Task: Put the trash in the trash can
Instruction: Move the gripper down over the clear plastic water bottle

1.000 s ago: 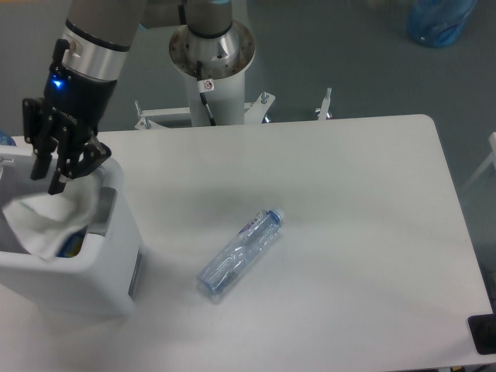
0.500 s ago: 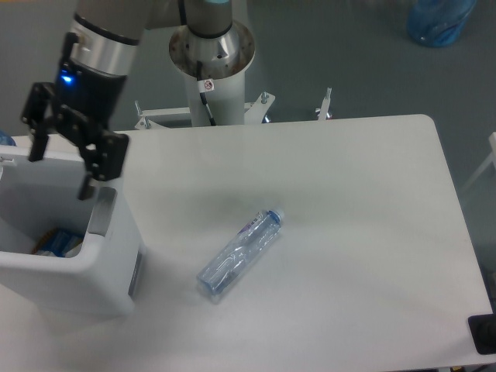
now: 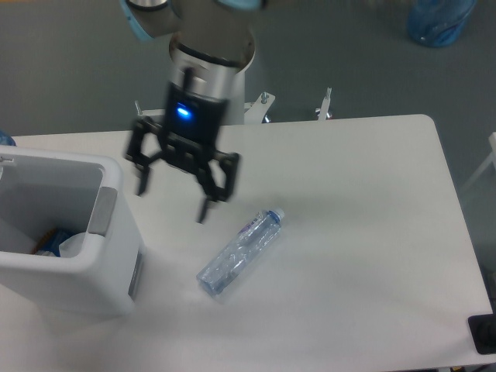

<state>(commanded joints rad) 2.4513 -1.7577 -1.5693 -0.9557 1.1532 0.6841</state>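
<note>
Fixed camera view, so going left to right: on the far left sits the big white rectangular plastic trash can [image 3: 58, 256] with the rounded rim and a grey patch on its right-hand wall. Looking down into it you can make out a bit of translucent white crumpled wrapper [image 3: 71, 245] near the bottom, plus something bluish and orange beside it that I can't identify.

Next over, above the middle of the white desk [image 3: 364, 201], is the arm's black two-finger pincer [image 3: 172, 200]. The fingers are spread wide with nothing between them, and it's a bit motion-blurred. It looks like it's up in the air rather than touching the desk, though height is hard to judge from this angle.

Then the crushed clear plastic water bottle [image 3: 239, 253] with the bluish label and cap, lying flat on the desk just to the right of and nearer than the pincer. Its long axis runs diagonally, cap end pointing far-right, base end pointing near-left.

So my read: one piece of trash is already in, and the bottle is what's left. The pincer needs to shift right and toward the near side, and the fingers would ideally close across the bottle's narrow width, meaning square to that diagonal.
</note>
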